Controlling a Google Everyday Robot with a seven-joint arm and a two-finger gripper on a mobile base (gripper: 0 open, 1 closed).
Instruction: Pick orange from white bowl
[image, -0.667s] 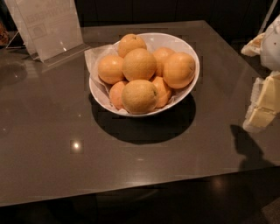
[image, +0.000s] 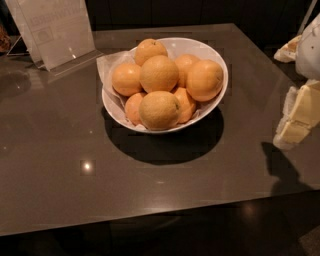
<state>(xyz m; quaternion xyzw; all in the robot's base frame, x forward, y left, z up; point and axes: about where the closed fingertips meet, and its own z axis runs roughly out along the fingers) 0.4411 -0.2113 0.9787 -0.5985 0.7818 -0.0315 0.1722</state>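
The white bowl (image: 215, 107), lined with white paper, stands on the dark table a little behind its middle and holds several oranges. The orange (image: 204, 80), large and deep orange with a small dark stem dot, lies at the bowl's right side, on top. Two paler yellow-orange fruits lie beside it, one in the middle (image: 159, 73) and one at the front (image: 160, 110). Smaller oranges lie around and under them. My gripper (image: 295, 117), pale cream, hangs at the right edge of the view, well right of the bowl and apart from it, above the table.
A clear plastic sign holder (image: 55, 30) stands at the back left of the table (image: 60, 165). The table's front edge runs along the bottom of the view, with dark floor below. My gripper's shadow (image: 282, 167) falls on the table's right part.
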